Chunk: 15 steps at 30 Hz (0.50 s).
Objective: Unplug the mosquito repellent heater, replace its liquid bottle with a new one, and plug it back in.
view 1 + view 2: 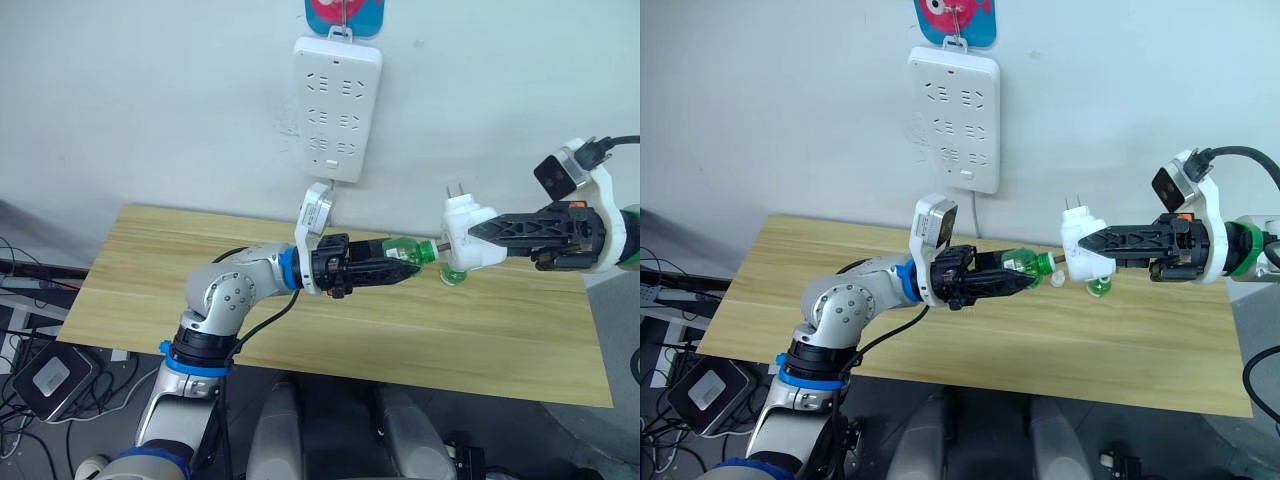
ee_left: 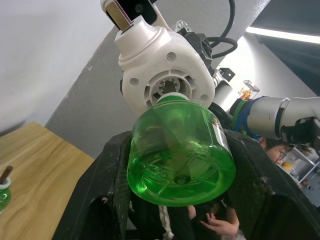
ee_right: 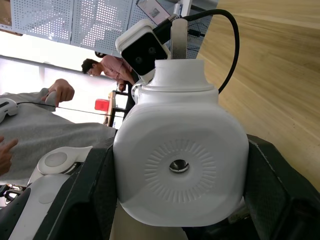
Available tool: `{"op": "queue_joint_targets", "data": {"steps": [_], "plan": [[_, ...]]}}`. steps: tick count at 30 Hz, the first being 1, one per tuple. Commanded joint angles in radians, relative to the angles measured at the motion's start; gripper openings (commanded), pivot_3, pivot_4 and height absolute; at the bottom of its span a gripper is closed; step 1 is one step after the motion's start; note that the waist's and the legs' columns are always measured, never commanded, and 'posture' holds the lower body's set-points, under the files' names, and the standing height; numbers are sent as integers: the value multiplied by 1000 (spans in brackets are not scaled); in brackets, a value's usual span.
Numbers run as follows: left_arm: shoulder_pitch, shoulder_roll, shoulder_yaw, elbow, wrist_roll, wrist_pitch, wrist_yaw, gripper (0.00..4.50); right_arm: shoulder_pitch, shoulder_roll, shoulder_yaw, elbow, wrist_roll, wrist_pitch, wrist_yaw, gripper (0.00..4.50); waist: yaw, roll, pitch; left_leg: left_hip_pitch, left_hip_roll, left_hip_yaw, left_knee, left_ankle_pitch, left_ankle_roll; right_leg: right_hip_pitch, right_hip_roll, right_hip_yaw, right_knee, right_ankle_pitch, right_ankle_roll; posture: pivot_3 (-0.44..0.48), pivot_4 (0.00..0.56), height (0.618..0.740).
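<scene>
Left wrist view: left gripper [image 1: 400, 268] clamps bottle [image 2: 180, 152], neck at heater [image 2: 167, 72] socket | right wrist: right gripper [image 1: 480, 236] clamps heater, vent visible

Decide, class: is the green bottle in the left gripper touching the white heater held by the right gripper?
Not touching. In the right eye view the green bottle has its neck short of the socket of the mosquito repellent heater, with a gap showing between them.

A pale wall [image 1: 150, 100] fills the upper frame, a white power strip [image 1: 337, 105] hanging at top centre. A light wooden table [image 1: 520, 340] spans the middle. Cables [image 1: 20, 270] lie lower left.
</scene>
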Motion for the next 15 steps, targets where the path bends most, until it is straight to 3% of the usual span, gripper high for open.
{"op": "queue_joint_targets", "data": {"steps": [1, 15], "plan": [[-19, -26, -23, -35, 9, -31, -14, 2251, -26, -2, -9, -62, 25, 8, 46, 2956, 0, 0, 0, 0, 0, 0, 0, 0, 0, 0, 0, 0, 0, 0, 0, -73, 308, 740], [-31, -27, -26, -48, -4, -5, -18, 2251, 14, 26, -18, -136, 25, -77, -67, 2956, 0, 0, 0, 0, 0, 0, 0, 0, 0, 0, 0, 0, 0, 0, 0, -72, 314, 740]]}}
